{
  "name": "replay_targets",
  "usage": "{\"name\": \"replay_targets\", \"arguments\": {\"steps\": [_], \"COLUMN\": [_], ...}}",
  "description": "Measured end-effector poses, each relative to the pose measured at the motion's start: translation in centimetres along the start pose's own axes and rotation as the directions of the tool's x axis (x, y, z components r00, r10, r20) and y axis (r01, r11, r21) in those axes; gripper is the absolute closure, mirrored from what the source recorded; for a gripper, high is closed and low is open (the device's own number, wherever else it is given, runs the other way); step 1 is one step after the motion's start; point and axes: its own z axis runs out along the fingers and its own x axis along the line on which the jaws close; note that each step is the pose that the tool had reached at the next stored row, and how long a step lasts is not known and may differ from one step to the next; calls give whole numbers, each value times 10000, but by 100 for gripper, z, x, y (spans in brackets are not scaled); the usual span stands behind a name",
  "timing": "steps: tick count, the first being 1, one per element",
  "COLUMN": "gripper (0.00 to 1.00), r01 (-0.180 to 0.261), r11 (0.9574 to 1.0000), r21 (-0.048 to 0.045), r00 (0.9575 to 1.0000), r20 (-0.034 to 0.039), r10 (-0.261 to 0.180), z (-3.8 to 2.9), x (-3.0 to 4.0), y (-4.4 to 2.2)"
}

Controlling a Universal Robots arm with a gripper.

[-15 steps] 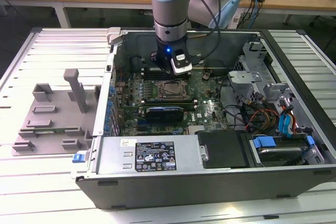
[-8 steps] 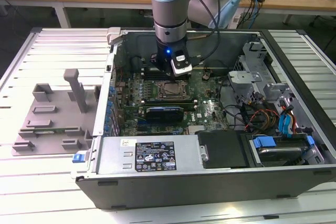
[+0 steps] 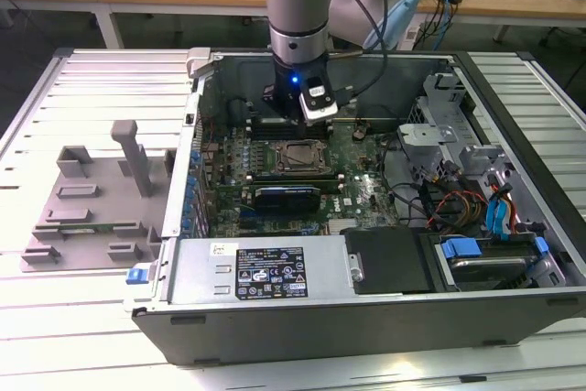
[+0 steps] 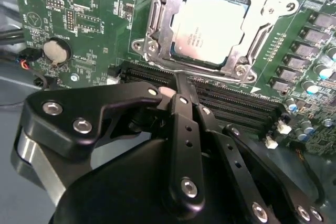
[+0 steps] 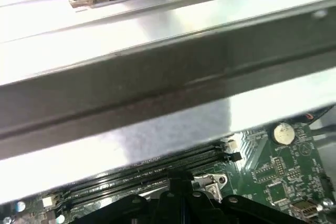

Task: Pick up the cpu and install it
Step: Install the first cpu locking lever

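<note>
Gripper point(image 4: 181, 85) fingers pressed together, holding nothing, tips hanging above black memory slots point(image 4: 236, 106). Cpu point(image 4: 210, 30) sits in its metal socket frame point(image 4: 157, 24) on motherboard point(image 4: 68, 19), at one o'clock from fingertips in second wrist view.

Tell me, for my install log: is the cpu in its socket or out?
In: the cpu lies flat inside the socket's metal frame on the motherboard.

From the exterior view we look down into the open computer case point(image 3: 366, 254). Both wrist views sit close behind the jaws, sharing the memory slots point(image 4: 231, 103) just beyond them.
</note>
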Motion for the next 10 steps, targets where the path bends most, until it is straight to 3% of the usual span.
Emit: {"name": "replay_targets", "arguments": {"steps": [5,10], "gripper": [89,89], "r01": [45,69], "r11": [9993,9982], "r21": [375,597], "r00": [9999,9998], "r20": [104,168], "r10": [-48,-79], "z": [-14,-37], "x": [-25,-85], "y": [-81,-279]}}
